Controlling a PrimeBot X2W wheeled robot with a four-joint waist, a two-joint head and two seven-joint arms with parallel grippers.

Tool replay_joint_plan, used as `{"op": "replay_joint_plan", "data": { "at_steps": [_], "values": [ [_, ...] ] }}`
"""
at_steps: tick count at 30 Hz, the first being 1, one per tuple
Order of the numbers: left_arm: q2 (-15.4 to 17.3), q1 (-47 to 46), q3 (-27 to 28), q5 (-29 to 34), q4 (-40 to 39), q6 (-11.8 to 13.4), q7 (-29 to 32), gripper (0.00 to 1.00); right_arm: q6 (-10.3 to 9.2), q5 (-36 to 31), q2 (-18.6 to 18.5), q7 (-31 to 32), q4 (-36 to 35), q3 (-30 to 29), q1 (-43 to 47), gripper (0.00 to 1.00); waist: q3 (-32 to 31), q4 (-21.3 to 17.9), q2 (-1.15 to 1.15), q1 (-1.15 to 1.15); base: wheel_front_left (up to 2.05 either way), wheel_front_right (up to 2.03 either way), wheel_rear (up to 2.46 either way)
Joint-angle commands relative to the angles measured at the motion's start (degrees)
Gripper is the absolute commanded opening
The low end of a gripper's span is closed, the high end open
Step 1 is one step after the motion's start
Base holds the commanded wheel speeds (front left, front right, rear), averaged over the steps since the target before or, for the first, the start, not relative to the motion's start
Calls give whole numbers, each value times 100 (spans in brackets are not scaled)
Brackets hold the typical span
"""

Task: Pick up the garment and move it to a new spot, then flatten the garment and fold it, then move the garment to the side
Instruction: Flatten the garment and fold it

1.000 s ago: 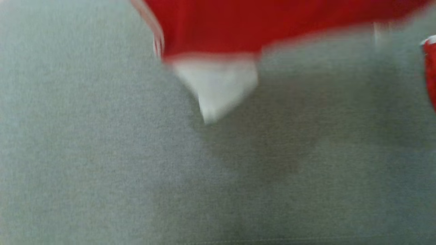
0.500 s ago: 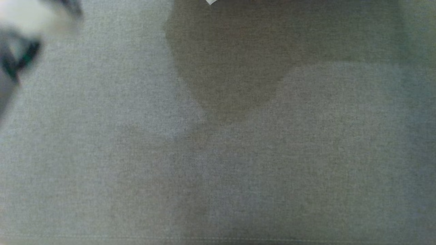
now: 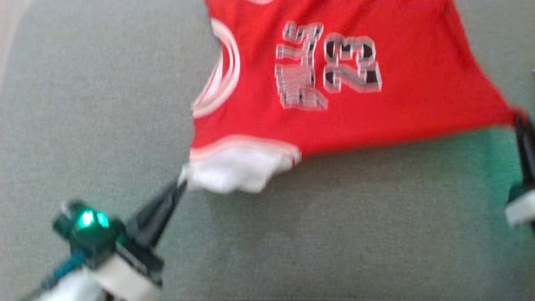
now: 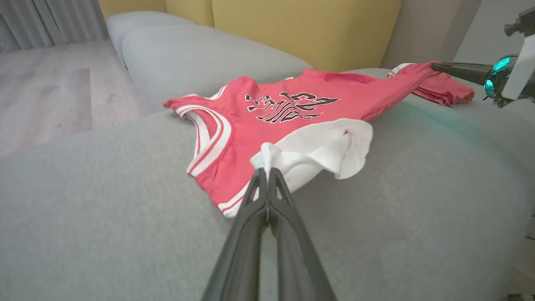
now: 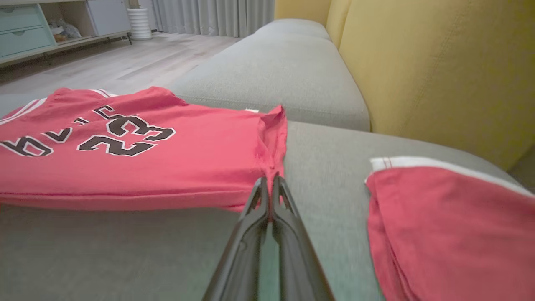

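The garment (image 3: 334, 83) is a red sleeveless jersey with white trim and a black number. It lies stretched across the grey sofa seat (image 3: 334, 234). My left gripper (image 3: 182, 184) is shut on its turned-up white corner, also seen in the left wrist view on the garment (image 4: 267, 121) under my left gripper (image 4: 266, 171). My right gripper (image 3: 520, 125) is shut on the opposite red corner. The right wrist view shows that gripper (image 5: 269, 179) pinching the garment's (image 5: 167, 167) edge. The cloth is taut between the two grips, its near edge slightly off the seat.
A second red piece of clothing (image 5: 439, 217) with a white band lies on the seat just right of my right gripper. Yellow back cushions (image 5: 418, 62) rise behind the seat. Wooden floor (image 4: 46, 88) lies beyond the sofa's left edge.
Both my arms have come down, bringing the garment into the head camera's view. The garment, half a second ago out of view but for a white tip, now shows spread between both shut grippers.
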Motion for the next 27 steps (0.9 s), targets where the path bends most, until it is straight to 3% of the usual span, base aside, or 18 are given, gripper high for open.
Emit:
{"op": "replay_joint_plan", "data": {
  "at_steps": [1, 7, 11, 19, 27],
  "values": [
    [264, -50, 257, 8, -212, 63, -29, 0, -4, -104, -64, -66, -251, -101, 214, 0, -155, -57, 0, 2, 0, 0, 0],
    [276, 782, 391, -20, -529, 148, -29, 0, -4, -511, 443, -30, -944, -730, 1284, 0, -326, -134, 0, 2, 0, 0, 0],
    [286, 763, 580, 48, -501, 10, -29, 0, -4, -584, 646, 178, -1235, -886, 1428, 0, -339, -157, 0, 2, 0, 0, 0],
    [94, -505, 840, 206, 26, -552, 27, 0, -4, -506, 797, 521, -1150, -1047, 755, 0, 28, -170, 0, 2, 0, 0, 0],
    [-308, -2131, 790, 441, 1122, -954, 130, 0, -4, -522, 758, 576, -490, -691, -462, 0, 483, -267, 0, 2, 0, 0, 0]
  ]
}}
